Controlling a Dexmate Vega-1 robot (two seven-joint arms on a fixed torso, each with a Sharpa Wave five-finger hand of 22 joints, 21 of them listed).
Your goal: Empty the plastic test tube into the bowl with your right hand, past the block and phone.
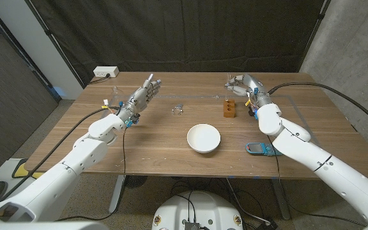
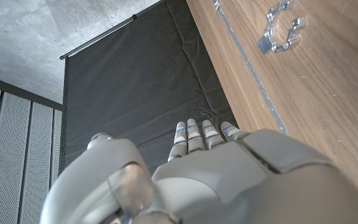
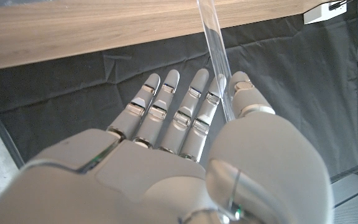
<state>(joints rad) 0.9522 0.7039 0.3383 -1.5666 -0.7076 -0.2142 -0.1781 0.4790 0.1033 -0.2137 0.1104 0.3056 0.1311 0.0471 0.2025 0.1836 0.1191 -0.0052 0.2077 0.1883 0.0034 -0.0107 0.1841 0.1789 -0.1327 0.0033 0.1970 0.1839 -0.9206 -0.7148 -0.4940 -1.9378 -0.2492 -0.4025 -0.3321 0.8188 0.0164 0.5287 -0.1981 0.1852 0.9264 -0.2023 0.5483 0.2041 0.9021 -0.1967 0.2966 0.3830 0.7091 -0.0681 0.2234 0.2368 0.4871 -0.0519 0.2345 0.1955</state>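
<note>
Wood-grain table (image 1: 152, 150), matt finish. Glossy white bowl (image 1: 203, 138), smooth. Clear plastic test tube (image 3: 215, 53). Brown wooden block (image 1: 229, 108). Smooth grey plastic shell on right hand (image 3: 185, 149). Black cloth backdrop (image 1: 171, 32), creased, matt.

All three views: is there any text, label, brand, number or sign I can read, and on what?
None can be read.
Phone: screen too small and blurred to read.
White box at the table's far left corner: no legible marking.
Block, bowl, tube and both robot hands: no text visible.
</note>
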